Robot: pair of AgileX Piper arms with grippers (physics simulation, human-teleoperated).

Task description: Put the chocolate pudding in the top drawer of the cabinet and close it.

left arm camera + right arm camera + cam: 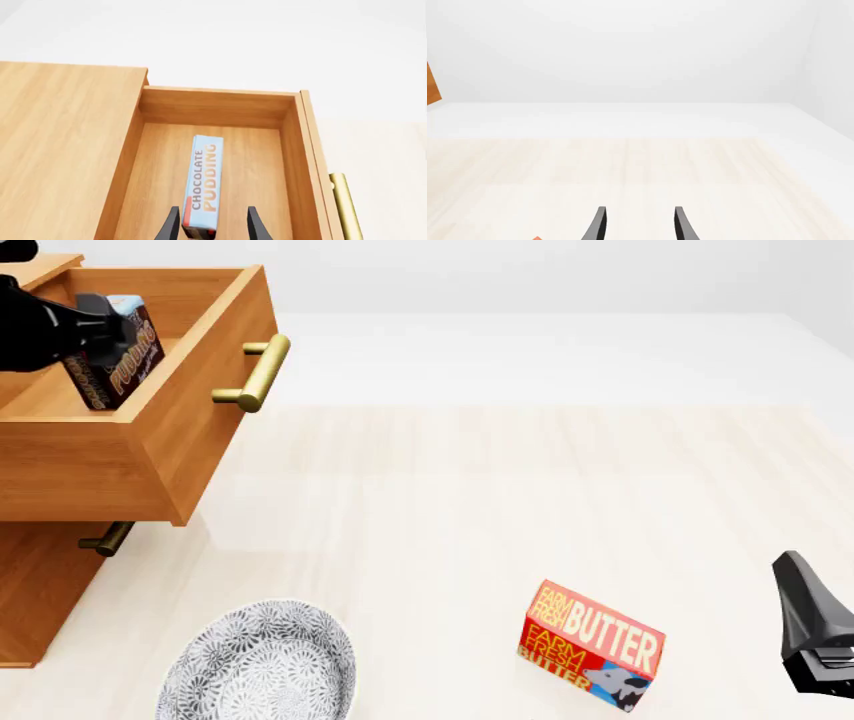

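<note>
Standing on edge inside the open orange-brown wooden top drawer (pixel 200 410), the thin brown chocolate pudding box (pixel 202 185) sat between the left pincer's (pixel 212 225) spread fingers; a red butter box (pixel 591 645) and a patterned grey plate (pixel 260 665) lay near the table's (pixel 507 510) front edge; the right pincer (pixel 639 225) hung spread, well apart.

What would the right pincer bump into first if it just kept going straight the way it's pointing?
Probably nothing soon: the right pincer stands open over bare table, and its wrist view shows only tabletop and a pale wall ahead. Depth is hard to judge.

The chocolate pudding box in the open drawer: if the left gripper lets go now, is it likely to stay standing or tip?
Likely to tip: the chocolate pudding is a thin flat box standing on a narrow edge in the top drawer. It looks stiff and probably light. The left gripper has fingers on both sides, though contact is unclear.
</note>
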